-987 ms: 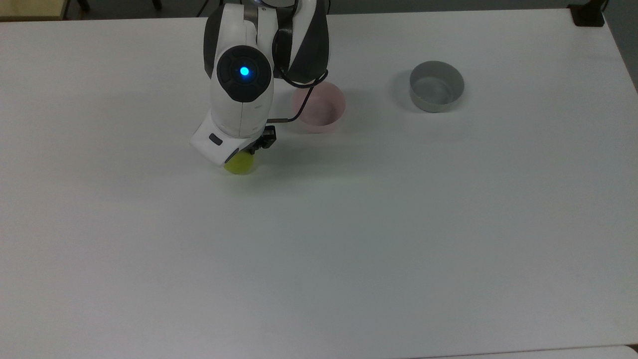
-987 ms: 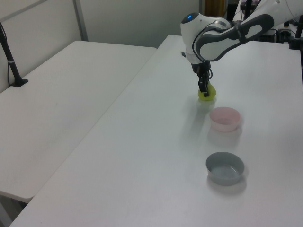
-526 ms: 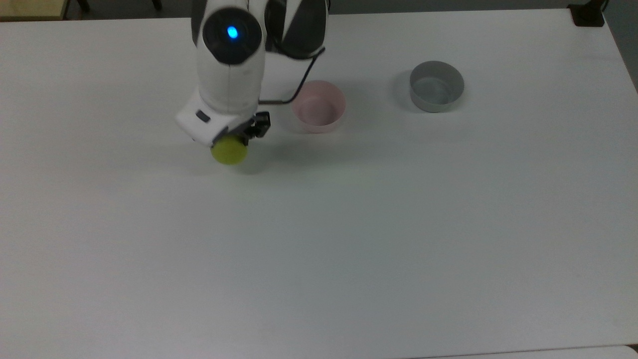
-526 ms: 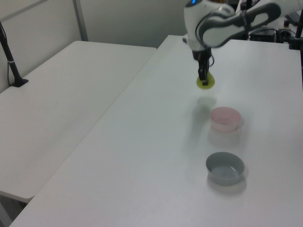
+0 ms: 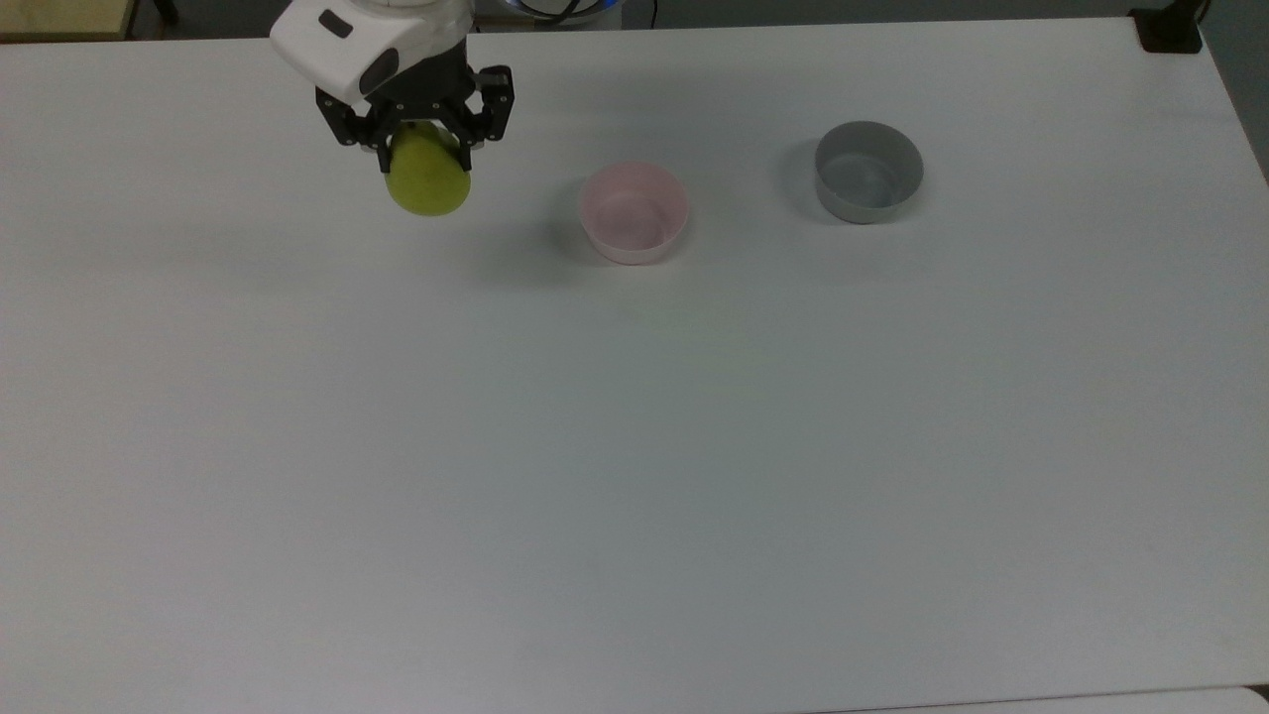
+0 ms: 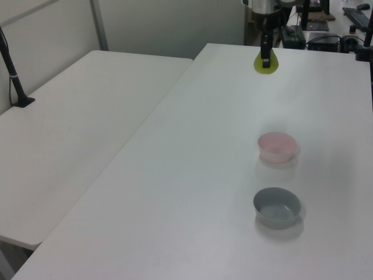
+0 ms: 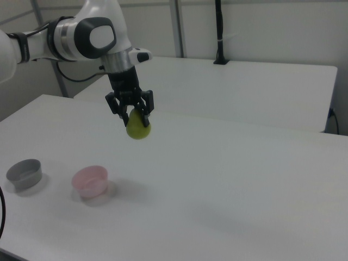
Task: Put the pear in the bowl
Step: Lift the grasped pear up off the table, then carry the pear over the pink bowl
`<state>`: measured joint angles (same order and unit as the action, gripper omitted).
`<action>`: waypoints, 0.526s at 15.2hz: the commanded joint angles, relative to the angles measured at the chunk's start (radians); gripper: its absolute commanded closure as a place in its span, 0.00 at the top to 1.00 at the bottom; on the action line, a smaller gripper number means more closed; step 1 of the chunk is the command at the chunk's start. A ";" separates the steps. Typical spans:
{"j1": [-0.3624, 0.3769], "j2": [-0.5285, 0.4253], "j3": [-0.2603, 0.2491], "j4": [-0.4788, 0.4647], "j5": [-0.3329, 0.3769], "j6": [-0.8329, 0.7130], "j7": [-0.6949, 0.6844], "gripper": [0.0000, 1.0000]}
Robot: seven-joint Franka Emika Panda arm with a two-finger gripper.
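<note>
A wide white tabletop (image 5: pixel 634 446) carries two round bowls standing upright and well apart. The pale pink bowl (image 5: pixel 634 212) sits toward the top view's upper middle; the grey bowl (image 5: pixel 868 184) stands to its right in the top view. In the left view, a second white tabletop (image 6: pixel 76 128) adjoins on the left, with a black clamp post (image 6: pixel 14 76) on it.

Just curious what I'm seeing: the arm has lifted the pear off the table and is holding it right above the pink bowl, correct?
Not quite. The pear is lifted, but in the top view it hangs well to the top view's left of the pink bowl, not above it.
</note>
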<state>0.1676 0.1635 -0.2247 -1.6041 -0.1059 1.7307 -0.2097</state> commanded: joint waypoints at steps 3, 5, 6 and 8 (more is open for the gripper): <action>0.127 -0.032 -0.048 -0.022 0.017 -0.069 -0.010 0.17; 0.170 -0.059 -0.047 -0.042 0.018 -0.102 -0.010 0.17; 0.200 -0.071 -0.048 -0.054 0.023 -0.112 -0.008 0.17; 0.257 -0.085 -0.045 -0.077 0.025 -0.131 0.004 0.17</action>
<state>0.3270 0.1441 -0.2442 -1.6155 -0.0957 1.6318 -0.2101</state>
